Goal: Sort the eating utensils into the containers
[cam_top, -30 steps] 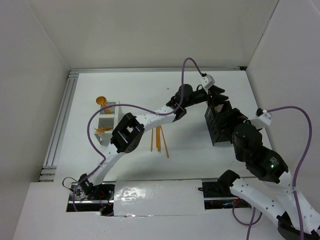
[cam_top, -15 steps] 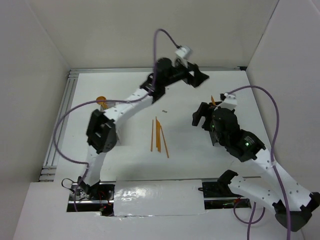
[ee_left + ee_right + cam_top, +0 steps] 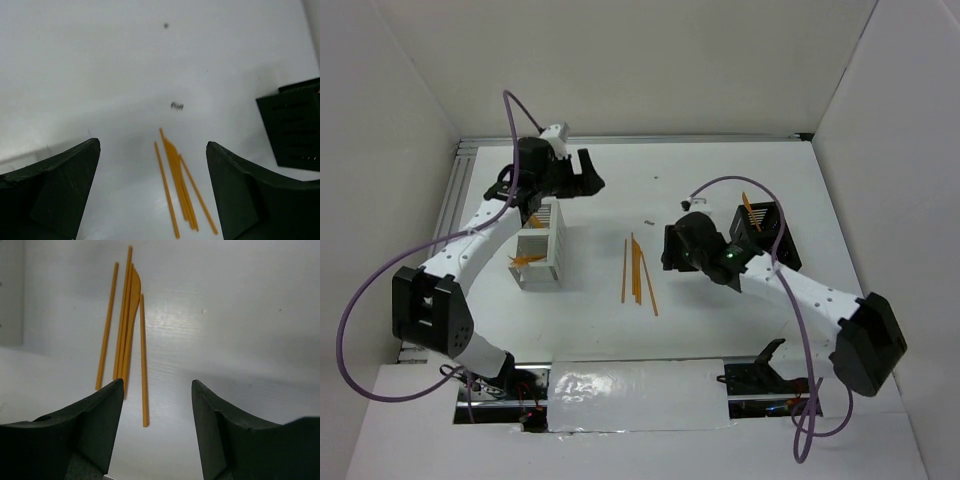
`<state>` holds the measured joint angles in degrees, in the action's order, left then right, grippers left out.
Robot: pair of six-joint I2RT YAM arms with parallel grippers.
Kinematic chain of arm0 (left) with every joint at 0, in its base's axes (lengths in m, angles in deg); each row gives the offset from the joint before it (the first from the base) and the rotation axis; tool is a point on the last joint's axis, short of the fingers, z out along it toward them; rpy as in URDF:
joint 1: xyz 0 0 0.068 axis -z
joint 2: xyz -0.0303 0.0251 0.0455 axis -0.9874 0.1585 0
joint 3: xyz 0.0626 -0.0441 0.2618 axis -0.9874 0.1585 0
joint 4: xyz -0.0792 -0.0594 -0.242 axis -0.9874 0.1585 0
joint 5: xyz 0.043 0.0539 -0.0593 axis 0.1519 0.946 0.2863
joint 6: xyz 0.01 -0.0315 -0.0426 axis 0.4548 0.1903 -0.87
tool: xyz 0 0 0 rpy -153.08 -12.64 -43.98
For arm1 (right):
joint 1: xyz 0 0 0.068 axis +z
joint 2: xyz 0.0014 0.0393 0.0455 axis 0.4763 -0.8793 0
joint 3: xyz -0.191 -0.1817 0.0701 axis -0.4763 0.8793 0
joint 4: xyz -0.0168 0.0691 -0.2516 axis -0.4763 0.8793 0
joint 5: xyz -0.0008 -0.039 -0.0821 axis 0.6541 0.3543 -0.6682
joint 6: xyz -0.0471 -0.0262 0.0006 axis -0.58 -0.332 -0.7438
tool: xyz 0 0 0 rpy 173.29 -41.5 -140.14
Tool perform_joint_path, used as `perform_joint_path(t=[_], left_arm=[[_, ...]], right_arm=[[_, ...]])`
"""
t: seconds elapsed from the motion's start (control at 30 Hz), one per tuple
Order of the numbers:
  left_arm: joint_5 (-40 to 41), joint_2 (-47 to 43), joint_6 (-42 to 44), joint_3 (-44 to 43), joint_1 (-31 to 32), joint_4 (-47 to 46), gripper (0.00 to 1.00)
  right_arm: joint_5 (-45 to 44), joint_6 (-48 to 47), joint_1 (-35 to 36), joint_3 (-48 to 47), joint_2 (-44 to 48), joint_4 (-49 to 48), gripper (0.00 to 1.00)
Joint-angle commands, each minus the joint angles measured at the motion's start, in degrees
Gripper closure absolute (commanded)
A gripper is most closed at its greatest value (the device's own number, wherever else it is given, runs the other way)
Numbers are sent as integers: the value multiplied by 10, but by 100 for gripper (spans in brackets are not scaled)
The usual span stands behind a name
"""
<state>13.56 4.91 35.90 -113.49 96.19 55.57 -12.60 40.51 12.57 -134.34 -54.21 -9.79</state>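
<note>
Several thin orange sticks and a knife [image 3: 638, 270] lie bunched at the table's middle; they also show in the left wrist view [image 3: 180, 185] and the right wrist view [image 3: 127, 325]. The white caddy [image 3: 556, 250] at the left holds an orange fork [image 3: 525, 260]. The black caddy [image 3: 767, 235] at the right holds orange pieces [image 3: 750, 208]. My left gripper [image 3: 586, 180] is open and empty, high above the white caddy's far end. My right gripper [image 3: 667, 248] is open and empty, just right of the bunch, with the nearest stick [image 3: 144, 365] ahead of its left finger.
A tiny grey bit [image 3: 649, 213] lies on the table beyond the sticks; it also shows in the left wrist view [image 3: 177, 105]. The black caddy's corner [image 3: 295, 130] is at the right of the left wrist view. White walls enclose the table.
My left arm swung from the far right, across the back, to over the white caddy. My right arm moved from the black caddy leftward to beside the sticks.
</note>
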Motion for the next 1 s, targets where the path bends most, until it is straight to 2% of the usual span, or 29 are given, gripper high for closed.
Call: perform_joint_path(t=[0.0, 0.23, 0.83, 0.97], left_arm=[[-8, -62, -12, 27, -8, 30, 0], [-42, -82, -3, 56, -4, 40, 0], [-44, -46, -2, 60, 17, 60, 0], [-49, -37, -3, 56, 17, 56, 0]], right_arm=[[13, -11, 31, 7, -38, -52, 38], [-8, -16, 78, -13, -138, -32, 45], [22, -17, 113, 5, -239, -76, 58], [22, -16, 115, 10, -265, -76, 67]])
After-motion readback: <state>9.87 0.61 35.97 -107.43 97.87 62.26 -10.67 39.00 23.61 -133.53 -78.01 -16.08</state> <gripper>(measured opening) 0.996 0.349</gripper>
